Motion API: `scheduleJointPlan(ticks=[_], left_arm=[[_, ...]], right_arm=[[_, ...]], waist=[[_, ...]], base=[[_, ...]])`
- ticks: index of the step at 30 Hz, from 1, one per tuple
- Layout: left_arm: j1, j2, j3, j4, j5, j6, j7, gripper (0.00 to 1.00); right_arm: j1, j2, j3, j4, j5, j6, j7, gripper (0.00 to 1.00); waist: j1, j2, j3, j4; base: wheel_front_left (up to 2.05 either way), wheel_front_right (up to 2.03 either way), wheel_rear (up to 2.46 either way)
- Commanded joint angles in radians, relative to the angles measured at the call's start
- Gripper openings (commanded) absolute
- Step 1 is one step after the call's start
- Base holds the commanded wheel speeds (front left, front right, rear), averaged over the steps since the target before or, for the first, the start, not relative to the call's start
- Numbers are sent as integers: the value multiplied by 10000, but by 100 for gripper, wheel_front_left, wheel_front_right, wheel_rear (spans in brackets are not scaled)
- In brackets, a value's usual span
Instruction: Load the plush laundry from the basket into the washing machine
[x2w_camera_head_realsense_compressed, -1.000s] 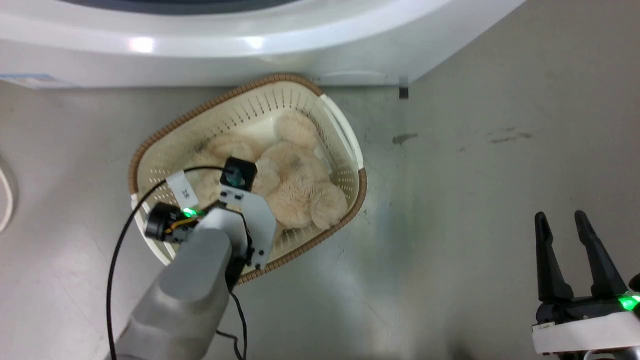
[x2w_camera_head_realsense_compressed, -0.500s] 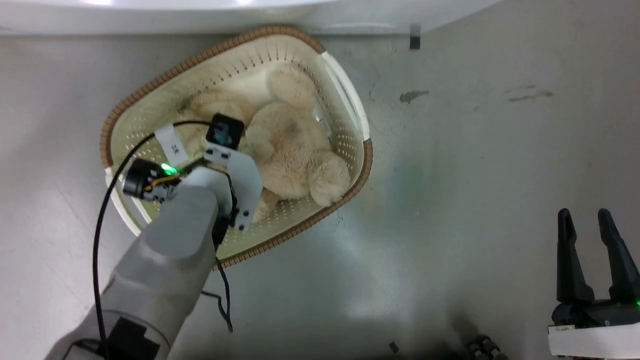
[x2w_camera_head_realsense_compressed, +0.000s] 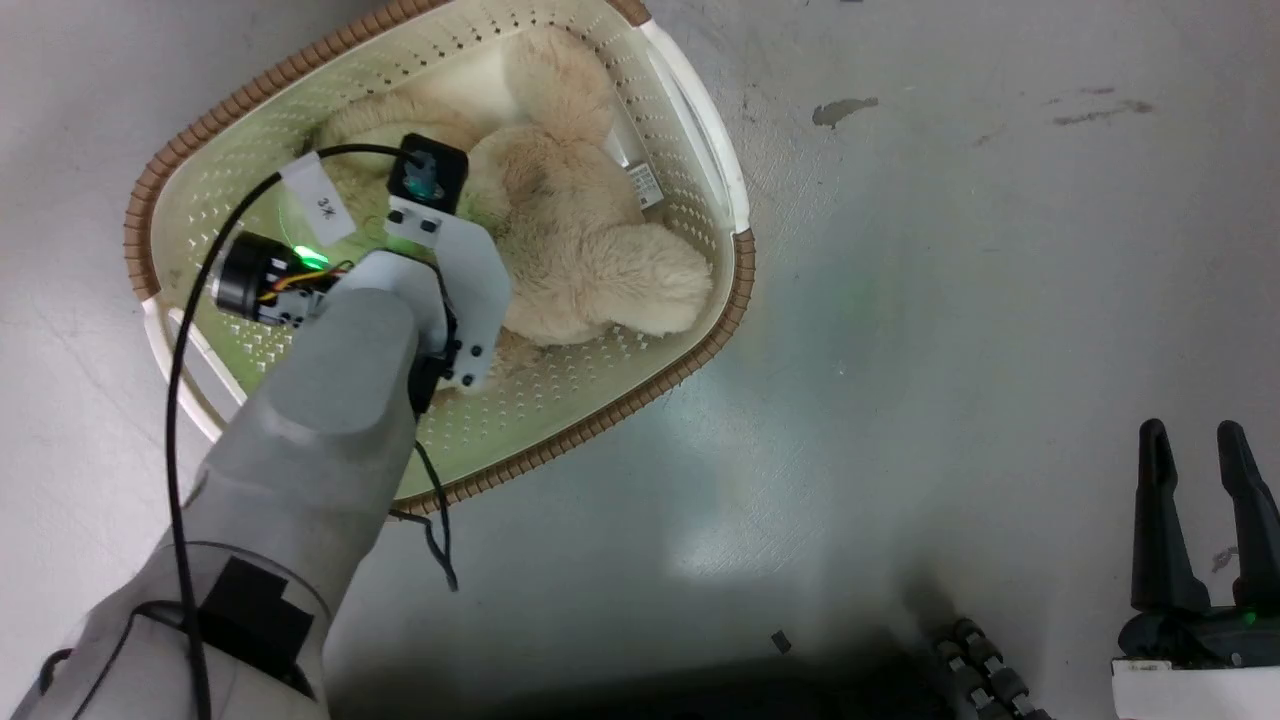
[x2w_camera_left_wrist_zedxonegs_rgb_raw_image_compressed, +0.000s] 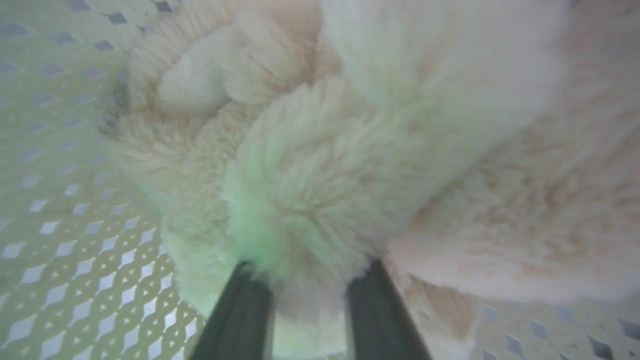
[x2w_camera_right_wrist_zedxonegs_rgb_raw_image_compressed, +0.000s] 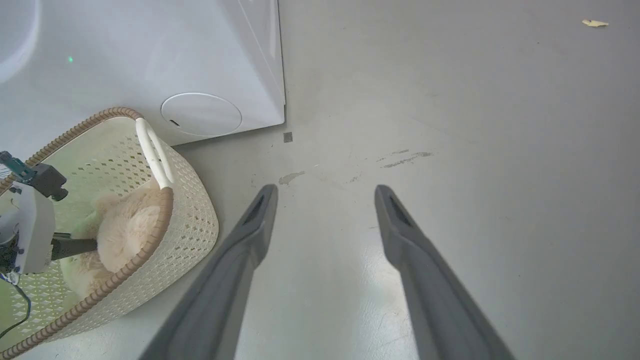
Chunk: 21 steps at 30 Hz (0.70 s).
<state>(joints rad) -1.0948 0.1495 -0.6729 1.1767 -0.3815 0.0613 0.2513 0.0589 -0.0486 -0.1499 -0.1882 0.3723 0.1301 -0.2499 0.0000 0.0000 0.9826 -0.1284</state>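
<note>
Plush laundry (x2w_camera_head_realsense_compressed: 570, 250): fluffy cream-beige bear, curled in basket (x2w_camera_head_realsense_compressed: 200, 180).

A small white paper tag (x2w_camera_head_realsense_compressed: 322, 203) fixed to the black cable (x2w_camera_head_realsense_compressed: 175, 380) that runs along the left arm carries a short mark in dark ink; in the head view it looks like a "3" followed by one more character, which is too small and smeared to make out with certainty. A second, narrow white label (x2w_camera_head_realsense_compressed: 642, 186) lies between the teddy bear (x2w_camera_head_realsense_compressed: 590, 250) and the inner wall of the basket (x2w_camera_head_realsense_compressed: 738, 290), close to the white handle, and it bears rows of fine dark print, none of it legible
</note>
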Motion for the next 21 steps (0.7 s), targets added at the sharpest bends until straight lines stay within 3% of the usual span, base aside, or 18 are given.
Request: scheduleJointPlan(ticks=[1, 10, 21], left_arm=[[78, -10, -14, 197, -103, -63, 123, 0], [135, -238, 105, -51, -444, -435, -701, 0], [625, -419, 314, 2, -889, -504, -1604, 0]], right_arm=[[57, -16, -30, -45, 48, 6, -92, 100], [-235, -16, 127, 159, -16, 6, -97, 100], [-1134, -16, 449, 812, -282, 6, 31, 100]], waist=[[0, 0, -25, 18], [0, 0, -393, 205], [0, 0, -1817, 443]], base=[[0, 0, 0], [0, 0, 0], [0, 0, 0]])
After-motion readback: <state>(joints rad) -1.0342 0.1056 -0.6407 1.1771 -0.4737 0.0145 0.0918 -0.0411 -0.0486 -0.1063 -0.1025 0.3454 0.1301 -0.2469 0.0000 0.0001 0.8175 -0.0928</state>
